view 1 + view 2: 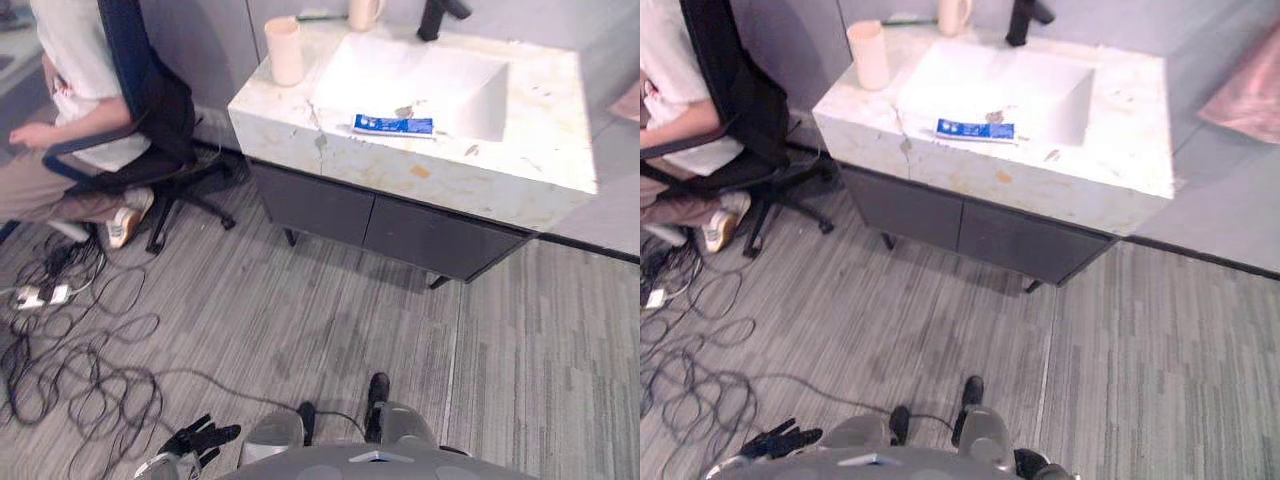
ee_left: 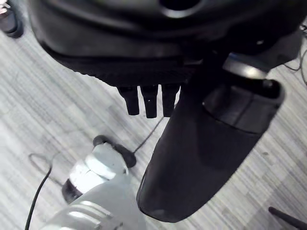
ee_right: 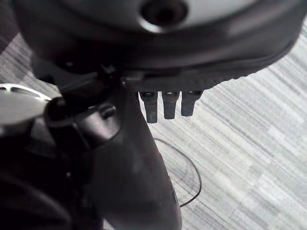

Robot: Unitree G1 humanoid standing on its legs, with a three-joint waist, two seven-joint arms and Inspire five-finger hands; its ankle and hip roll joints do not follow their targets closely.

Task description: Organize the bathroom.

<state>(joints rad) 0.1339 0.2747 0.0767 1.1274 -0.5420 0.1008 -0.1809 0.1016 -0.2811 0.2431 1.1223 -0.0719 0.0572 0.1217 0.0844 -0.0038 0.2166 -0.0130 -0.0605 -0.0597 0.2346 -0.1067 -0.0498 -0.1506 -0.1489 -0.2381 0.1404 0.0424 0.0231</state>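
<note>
Left hand [image 1: 200, 438] low, toothpaste [image 1: 393, 125] far ahead

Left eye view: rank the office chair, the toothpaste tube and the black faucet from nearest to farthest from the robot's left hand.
From the left hand, hanging above the floor:
1. Office chair, on the left.
2. Toothpaste tube, on the sink's front edge.
3. Black faucet, behind the basin.
</note>
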